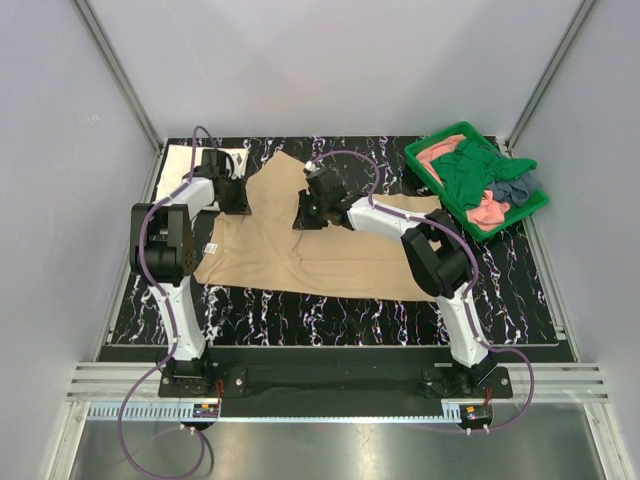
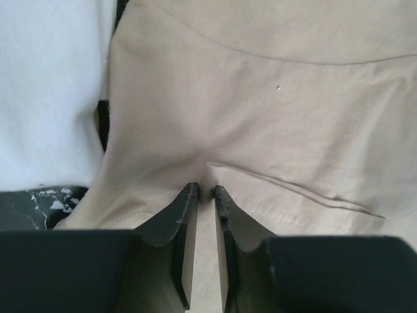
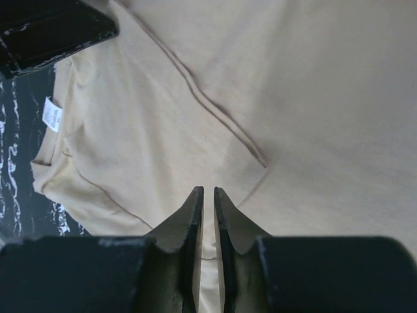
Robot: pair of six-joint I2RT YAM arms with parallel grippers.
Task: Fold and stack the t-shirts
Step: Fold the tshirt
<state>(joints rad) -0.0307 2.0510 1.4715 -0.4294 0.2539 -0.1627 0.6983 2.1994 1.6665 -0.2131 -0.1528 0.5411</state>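
A tan t-shirt [image 1: 300, 255] lies spread on the black marbled mat, its far part flat between my two grippers. My left gripper [image 1: 232, 196] is slightly open over a fold of the tan cloth [image 2: 273, 117] at the shirt's far left edge; cloth shows through the narrow gap between the jaws [image 2: 205, 189]. My right gripper [image 1: 308, 212] is shut, empty, above the tan cloth [image 3: 326, 98] near the shirt's far middle [image 3: 208, 190]. A cream-white t-shirt [image 1: 195, 158] lies at the back left and also shows in the left wrist view [image 2: 45, 98]. Dark green [image 1: 470, 170], salmon-pink [image 1: 487, 212] and grey-blue [image 1: 515, 187] t-shirts are heaped at the right.
The heaped shirts sit in a green plastic tray [image 1: 424, 150] at the back right corner of the mat. A white label [image 3: 52, 112] shows at the tan shirt's neck. Grey walls and metal frame posts close in the back and both sides.
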